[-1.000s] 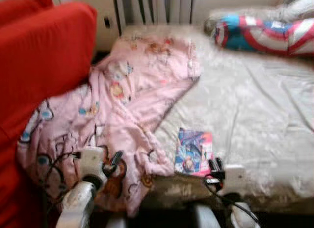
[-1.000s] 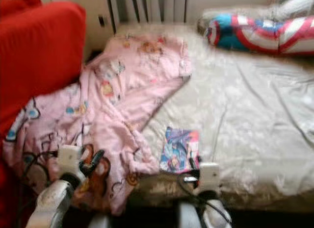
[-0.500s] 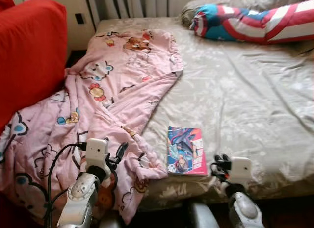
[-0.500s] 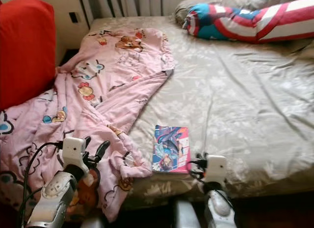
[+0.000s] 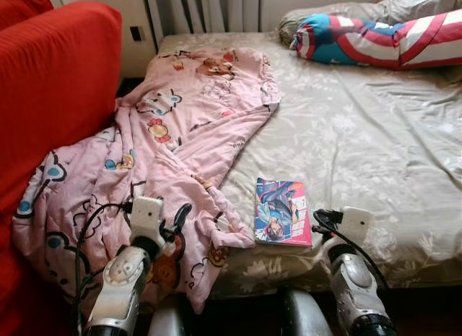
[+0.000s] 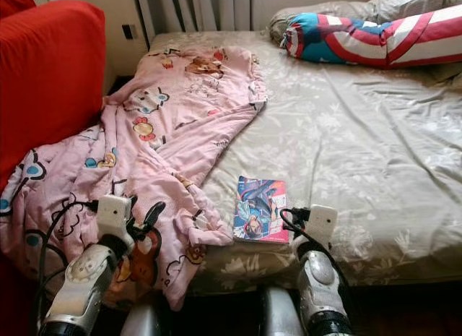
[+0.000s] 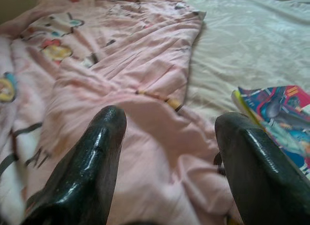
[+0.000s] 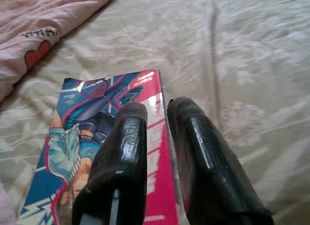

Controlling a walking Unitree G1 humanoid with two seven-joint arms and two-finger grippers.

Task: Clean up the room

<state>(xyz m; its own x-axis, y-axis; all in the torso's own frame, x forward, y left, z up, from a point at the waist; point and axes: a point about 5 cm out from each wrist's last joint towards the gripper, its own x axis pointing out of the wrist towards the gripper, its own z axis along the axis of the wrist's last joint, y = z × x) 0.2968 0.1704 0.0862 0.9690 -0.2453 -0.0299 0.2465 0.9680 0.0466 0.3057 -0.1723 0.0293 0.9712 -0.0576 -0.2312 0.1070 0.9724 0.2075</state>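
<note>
Glossy paper book (image 5: 282,212) on matt cloth sheet (image 5: 375,134), soft blanket (image 5: 180,134)
</note>
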